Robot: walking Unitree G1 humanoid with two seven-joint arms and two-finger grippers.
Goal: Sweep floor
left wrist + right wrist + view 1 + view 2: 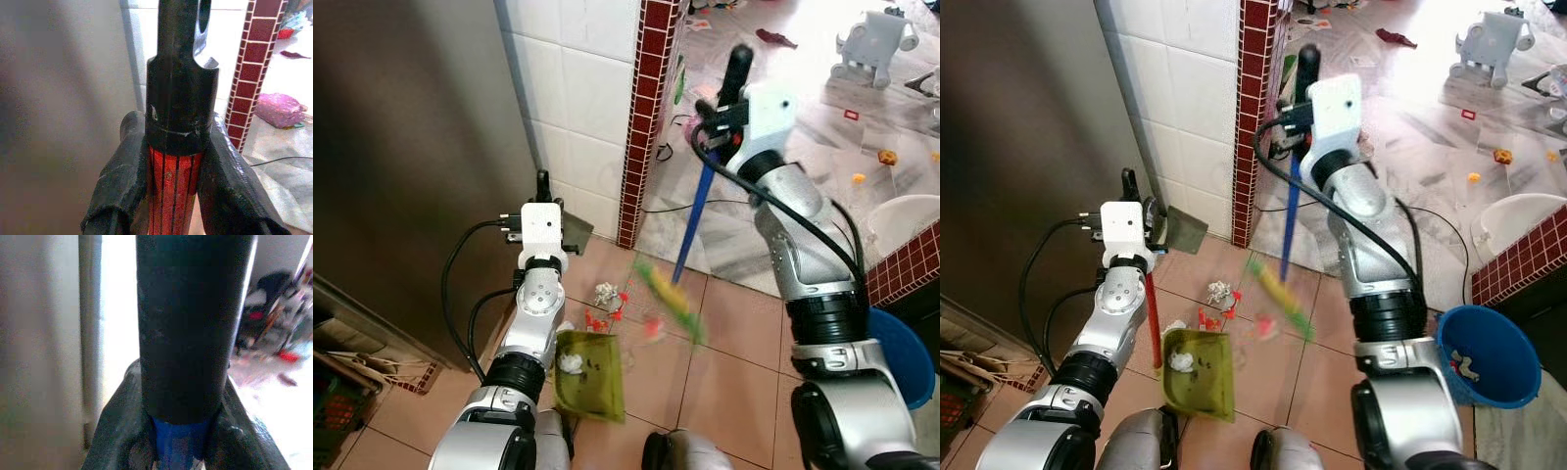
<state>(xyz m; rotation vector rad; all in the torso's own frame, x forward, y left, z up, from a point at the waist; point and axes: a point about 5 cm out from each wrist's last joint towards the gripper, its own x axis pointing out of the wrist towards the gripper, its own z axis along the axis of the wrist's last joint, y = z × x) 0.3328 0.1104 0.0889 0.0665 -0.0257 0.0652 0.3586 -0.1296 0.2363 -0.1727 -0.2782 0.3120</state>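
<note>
On the tiled floor [1322,343] before the white-tiled wall [1185,108], the left gripper [171,161] has its two black fingers clamped on the red handle [1152,323] of a yellow-green dustpan [1200,372], which rests on the tiles with a crumpled white scrap inside it. The right gripper [181,431] is clenched round the blue broom handle [1288,230], just under its black grip, and the blurred yellow-green broom head [1278,294] is beside small red and white litter [1219,308] near the dustpan's mouth. A blue bucket [1489,357] stands toward the floor's right edge.
</note>
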